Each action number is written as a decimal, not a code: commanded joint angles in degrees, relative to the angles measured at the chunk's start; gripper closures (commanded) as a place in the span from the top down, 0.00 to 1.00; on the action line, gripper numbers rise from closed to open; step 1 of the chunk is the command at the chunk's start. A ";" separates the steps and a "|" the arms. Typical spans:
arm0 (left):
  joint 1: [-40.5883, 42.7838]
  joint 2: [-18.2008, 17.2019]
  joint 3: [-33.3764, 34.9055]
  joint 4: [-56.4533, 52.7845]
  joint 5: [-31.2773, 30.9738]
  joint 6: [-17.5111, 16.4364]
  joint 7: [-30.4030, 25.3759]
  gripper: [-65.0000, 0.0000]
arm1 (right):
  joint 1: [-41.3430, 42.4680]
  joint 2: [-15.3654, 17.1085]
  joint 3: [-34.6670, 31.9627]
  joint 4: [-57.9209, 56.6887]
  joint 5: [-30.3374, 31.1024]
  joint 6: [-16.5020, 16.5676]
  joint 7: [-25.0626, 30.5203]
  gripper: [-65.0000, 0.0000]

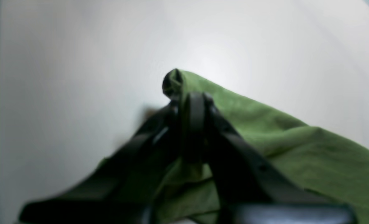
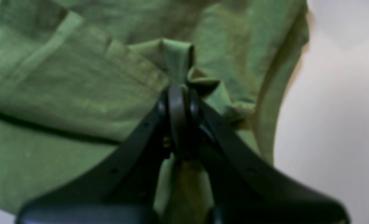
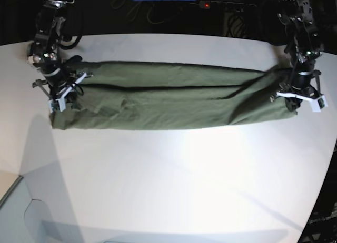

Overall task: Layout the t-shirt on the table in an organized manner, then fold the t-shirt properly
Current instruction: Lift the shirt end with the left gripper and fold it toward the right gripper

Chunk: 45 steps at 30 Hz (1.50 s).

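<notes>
surface: white table (image 3: 174, 169) | on it: green t-shirt (image 3: 168, 103), long folded band

The base view looks down from high at the front, taking in the whole white table (image 3: 174, 180), both arms and the full width of the t-shirt (image 3: 168, 103) from far off. The left wrist view rides just behind the left gripper (image 1: 189, 99), looking along its fingers, so close that cloth and fingers blur; bare table lies beyond and left of the claw. The right wrist view sits likewise behind the right gripper (image 2: 178, 93), with cloth filling everything ahead and left of the claw. Each wrist view shares one shirt end with the base view.
</notes>
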 commanded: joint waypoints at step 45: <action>-15.18 16.79 43.25 -10.49 17.09 8.89 -2.16 0.00 | 1.22 -1.72 -2.85 -5.07 -0.82 0.05 -2.44 0.00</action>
